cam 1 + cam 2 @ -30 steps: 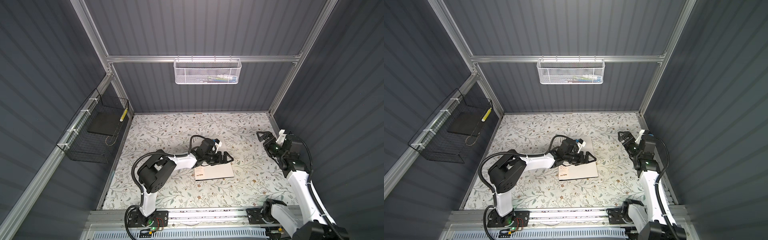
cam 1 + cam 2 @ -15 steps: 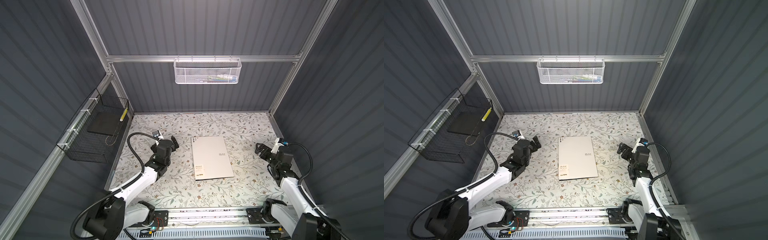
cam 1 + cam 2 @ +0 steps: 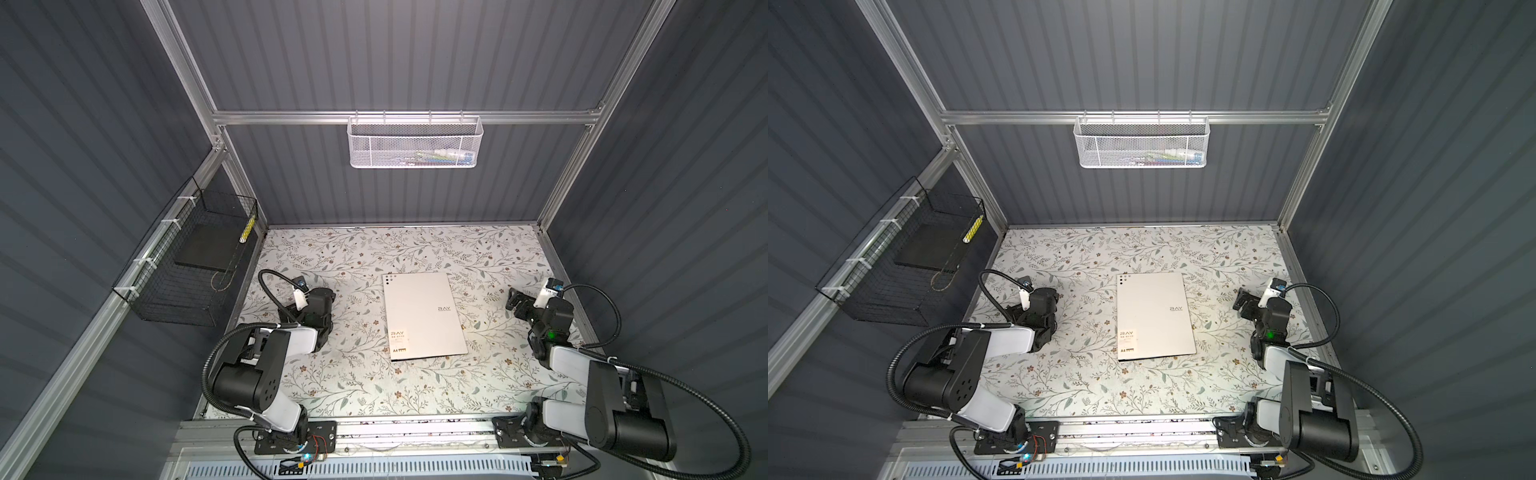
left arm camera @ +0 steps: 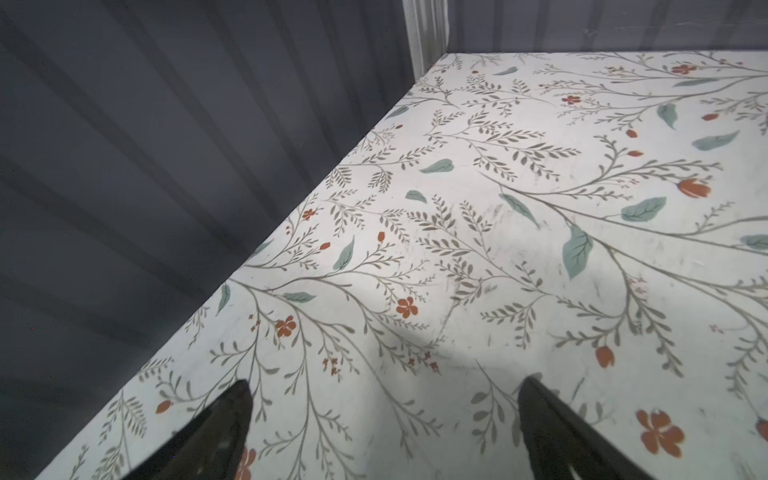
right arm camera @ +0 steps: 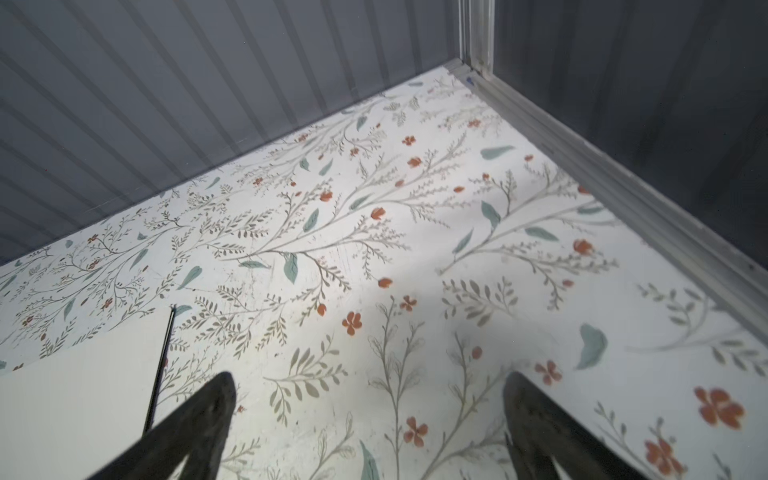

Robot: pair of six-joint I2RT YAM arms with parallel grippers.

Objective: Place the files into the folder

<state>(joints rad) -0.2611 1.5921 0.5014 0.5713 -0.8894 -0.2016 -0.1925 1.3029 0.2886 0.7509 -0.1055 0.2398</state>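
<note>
The folder lies closed and flat in the middle of the floral table, silver-grey cover up, seen in both top views. One corner of the folder shows in the right wrist view. The files are out of view. My left gripper is open and empty over bare table, well left of the folder, on a folded-back arm. My right gripper is open and empty, low over the table to the folder's right.
A white mesh basket hangs on the back wall. A black wire basket with a dark flat item hangs on the left wall. Grey ribbed walls and aluminium posts close in the table on three sides.
The left gripper, over the folder a second ago, has drawn back to the left and the arm has folded. The right arm has also pulled back and lowered. The folder lies uncovered.
</note>
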